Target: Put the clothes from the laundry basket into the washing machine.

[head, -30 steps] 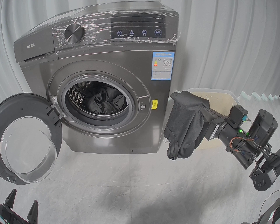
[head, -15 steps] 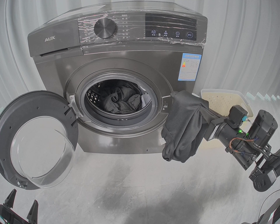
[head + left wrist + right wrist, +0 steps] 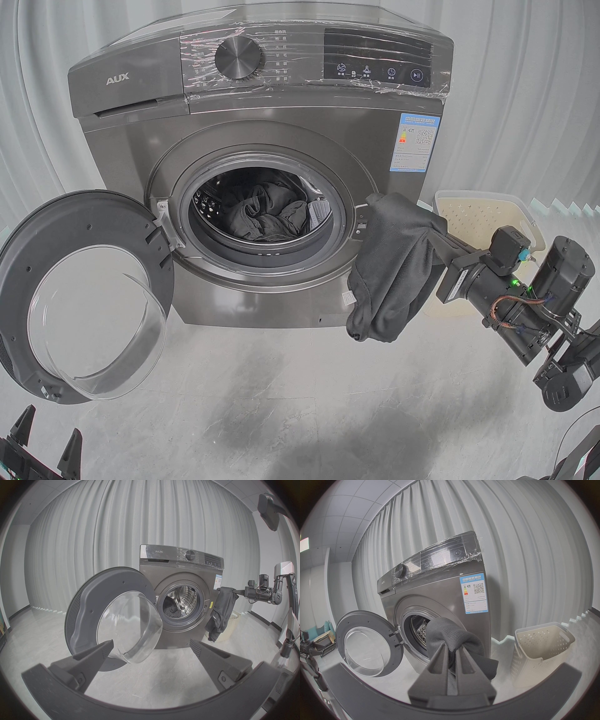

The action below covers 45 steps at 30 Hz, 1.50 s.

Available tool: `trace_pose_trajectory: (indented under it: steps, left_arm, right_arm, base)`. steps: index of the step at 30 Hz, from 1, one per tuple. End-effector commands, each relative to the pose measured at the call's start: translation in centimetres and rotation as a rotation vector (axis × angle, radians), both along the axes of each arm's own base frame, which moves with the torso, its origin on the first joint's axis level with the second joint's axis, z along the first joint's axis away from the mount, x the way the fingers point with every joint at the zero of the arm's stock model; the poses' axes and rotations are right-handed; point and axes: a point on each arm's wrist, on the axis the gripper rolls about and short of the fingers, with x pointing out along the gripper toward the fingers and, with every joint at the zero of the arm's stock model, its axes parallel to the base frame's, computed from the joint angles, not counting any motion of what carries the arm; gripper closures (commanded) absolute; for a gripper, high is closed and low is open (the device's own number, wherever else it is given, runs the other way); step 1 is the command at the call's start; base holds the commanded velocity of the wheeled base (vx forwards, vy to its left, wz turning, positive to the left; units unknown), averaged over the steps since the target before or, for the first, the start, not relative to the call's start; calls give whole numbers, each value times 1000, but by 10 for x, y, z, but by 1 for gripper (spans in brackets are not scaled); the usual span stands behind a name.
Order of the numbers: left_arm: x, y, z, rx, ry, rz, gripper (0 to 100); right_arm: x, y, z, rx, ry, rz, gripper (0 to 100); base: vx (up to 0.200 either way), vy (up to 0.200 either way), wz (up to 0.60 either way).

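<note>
- Your right gripper has its two fingers pressed almost together on a fold of the dark garment. The cloth bunches up over the fingertips and the rest hangs free in the air, off the floor.
- From the head camera, the garment hangs at about 4 o'clock from the round opening of the washing machine. Its upper edge is just beside the rim of the opening, and its lower end hangs in front of the machine's lower right corner.
- Other dark clothes already lie heaped in the lower part of the drum.
- The door is swung wide open at about 8 o'clock from the opening, hinged on the opening's 9 o'clock side, with its clear glass bowl facing you.
- The laundry basket, cream with perforated walls, stands upright on the floor at 3 o'clock from the machine. It is close beside the machine's side, behind your right arm and the hanging garment.
- Your left gripper is down at 7 o'clock in the head view, well apart from the machine. Its fingers are spread wide and it holds nothing.
- The knob sits at 12 o'clock above the opening, under clear plastic film, and a blue-edged label sits at 2 o'clock on the front panel.
- A pale pleated curtain hangs behind the machine.
</note>
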Motion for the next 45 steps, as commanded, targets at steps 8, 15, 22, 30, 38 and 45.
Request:
trace_pose_trajectory:
  steps: [8, 15, 22, 30, 38, 45]
  left_arm:
    - [0, 0, -4, 0, -3, -2, 0]
    - [0, 0, -4, 0, -3, 0, 0]
    - [0, 0, -5, 12, -1, -2, 0]
    - [0, 0, -5, 41, -1, -2, 0]
    - [0, 0, -5, 41, -1, -3, 0]
    - [0, 0, -5, 47, -2, -16, 0]
  right_arm:
    - [0, 0, -2, -5, 7, 3, 100]
    - [0, 0, -2, -4, 5, 3, 100]
    - [-7, 11, -2, -3, 5, 46, 100]
    - [-5, 25, -2, -7, 8, 81, 100]
    - [-4, 38, -2, 1, 0, 112, 100]
    - [1, 55, -1, 17, -13, 140, 100]
  base:
    - [0, 100, 0]
    - [0, 200, 0]
    - [0, 114, 0]
    - [0, 0, 0]
    - [0, 0, 0]
    - [0, 0, 0]
